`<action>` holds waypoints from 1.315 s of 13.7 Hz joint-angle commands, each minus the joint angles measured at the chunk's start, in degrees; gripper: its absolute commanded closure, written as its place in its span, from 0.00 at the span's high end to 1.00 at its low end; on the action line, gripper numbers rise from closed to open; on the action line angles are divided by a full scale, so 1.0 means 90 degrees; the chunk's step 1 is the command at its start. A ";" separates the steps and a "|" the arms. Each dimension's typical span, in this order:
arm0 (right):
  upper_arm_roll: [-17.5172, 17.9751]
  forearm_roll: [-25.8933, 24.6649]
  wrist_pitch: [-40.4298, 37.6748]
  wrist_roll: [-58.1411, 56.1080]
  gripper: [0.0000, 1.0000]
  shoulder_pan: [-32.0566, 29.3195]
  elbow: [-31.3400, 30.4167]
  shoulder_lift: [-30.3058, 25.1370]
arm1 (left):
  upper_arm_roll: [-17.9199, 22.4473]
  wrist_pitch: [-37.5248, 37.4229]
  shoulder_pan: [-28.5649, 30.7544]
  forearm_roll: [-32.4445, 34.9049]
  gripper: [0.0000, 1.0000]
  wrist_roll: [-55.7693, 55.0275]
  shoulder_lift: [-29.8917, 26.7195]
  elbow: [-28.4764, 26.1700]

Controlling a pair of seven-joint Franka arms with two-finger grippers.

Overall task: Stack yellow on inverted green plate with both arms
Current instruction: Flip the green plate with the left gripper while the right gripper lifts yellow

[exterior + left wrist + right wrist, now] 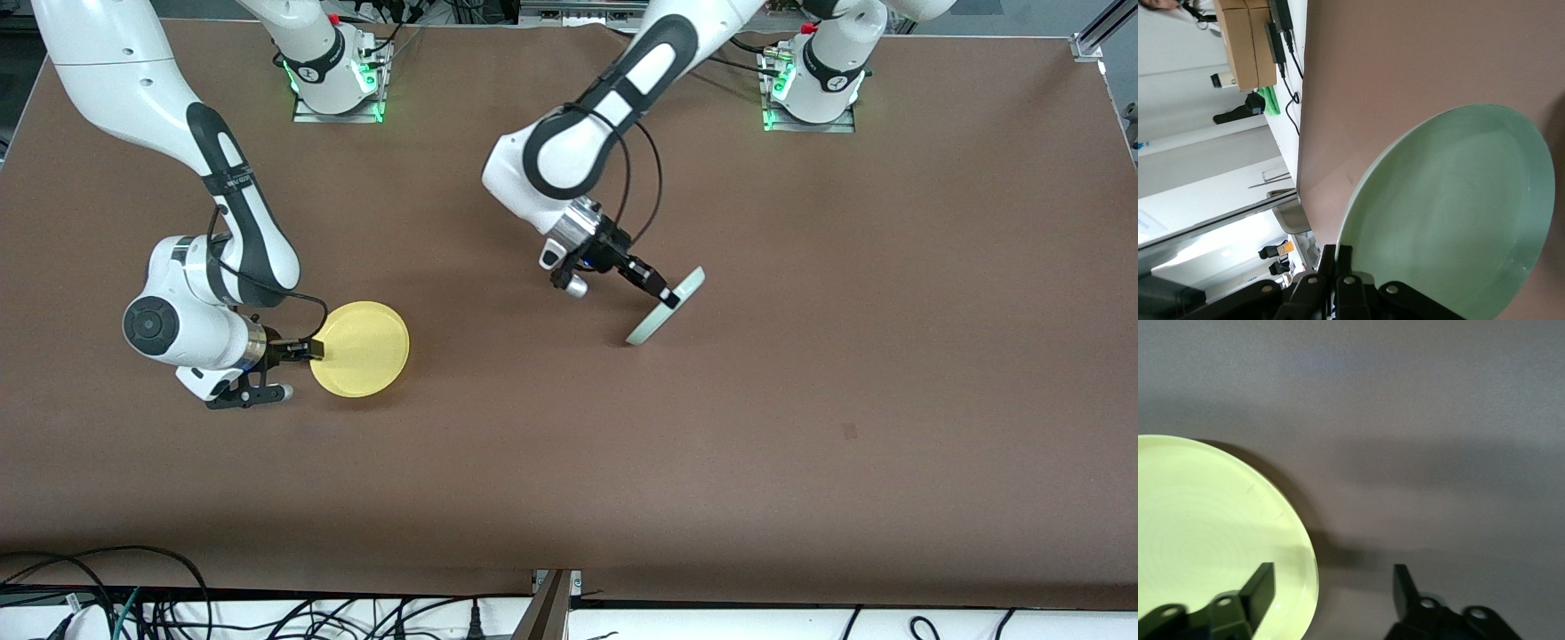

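The pale green plate (646, 330) is held up, tilted on edge, near the middle of the table, its lower rim clear above the brown table. My left gripper (665, 298) is shut on its upper rim. In the left wrist view the plate's hollow face (1451, 213) fills the lower right of the picture and the gripper (1343, 257) pinches the rim. The yellow plate (363, 348) lies flat toward the right arm's end of the table. My right gripper (302, 352) is open at its rim. In the right wrist view (1333, 577) one finger is over the yellow plate (1205, 540) and the other is over bare table.
The brown table (800, 400) spreads wide around both plates. Both arm bases stand along the edge farthest from the front camera. Cables (133, 604) hang below the nearest edge. A cardboard box (1245, 40) shows off the table in the left wrist view.
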 commanded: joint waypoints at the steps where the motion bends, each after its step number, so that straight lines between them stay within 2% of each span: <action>1: 0.0031 -0.0007 0.0155 -0.0039 0.62 -0.0017 -0.0170 -0.0084 | 0.0076 -0.0260 -0.0484 0.0080 0.00 -0.0654 0.0407 0.0151; 2: 0.0041 -0.0007 0.0174 -0.0019 0.53 -0.0008 -0.0170 -0.0055 | 0.0066 -0.0279 -0.0504 0.0012 0.00 -0.0762 0.0427 0.0170; 4: 0.0051 0.0003 0.0272 0.0010 0.50 -0.0008 -0.0170 0.0004 | 0.0057 -0.0260 -0.0495 -0.0308 0.00 -0.0850 0.0408 0.0228; 5: 0.0051 0.0013 0.0282 0.0010 0.49 -0.0008 -0.0170 0.0024 | 0.0066 -0.0212 -0.0485 -0.0582 0.89 -0.0851 0.0398 0.0364; 6: 0.0051 0.0013 0.0282 0.0010 0.48 -0.0008 -0.0170 0.0024 | 0.0057 -0.0192 -0.0456 -0.0894 1.00 -0.0860 0.0427 0.0617; 9: 0.0051 0.0217 0.0282 0.0040 0.48 0.0002 -0.0160 0.0063 | 0.0066 0.0461 -0.0426 -0.2230 1.00 -0.1025 0.0408 0.0931; 11: 0.0051 0.0238 0.0282 0.0040 0.43 0.0002 -0.0160 0.0063 | 0.0066 0.0783 -0.0261 -0.3032 1.00 -0.1075 0.0369 0.1049; 12: 0.0051 0.0238 0.0272 0.0040 0.37 0.0002 -0.0150 0.0053 | 0.0066 0.0910 -0.0202 -0.3287 1.00 -0.1075 0.0349 0.1117; 13: 0.0051 0.0238 0.0272 0.0040 0.26 0.0002 -0.0140 0.0063 | 0.0018 0.1095 0.0001 -0.3812 1.00 -0.1104 0.0320 0.1253; 15: 0.0051 0.0238 0.0224 0.0040 0.04 0.0002 -0.0092 0.0053 | 0.0037 0.1486 0.0469 -0.5159 1.00 -0.1114 0.0320 0.1537; 16: 0.0051 0.0238 0.0214 0.0030 0.00 0.0002 -0.0072 0.0044 | 0.0018 0.1836 0.0636 -0.5551 1.00 -0.1134 0.0320 0.1528; 18: 0.0051 0.0238 0.0184 -0.0028 0.00 -0.0008 0.0016 0.0014 | 0.0018 0.2277 0.1182 -0.6469 1.00 -0.1066 0.0320 0.1470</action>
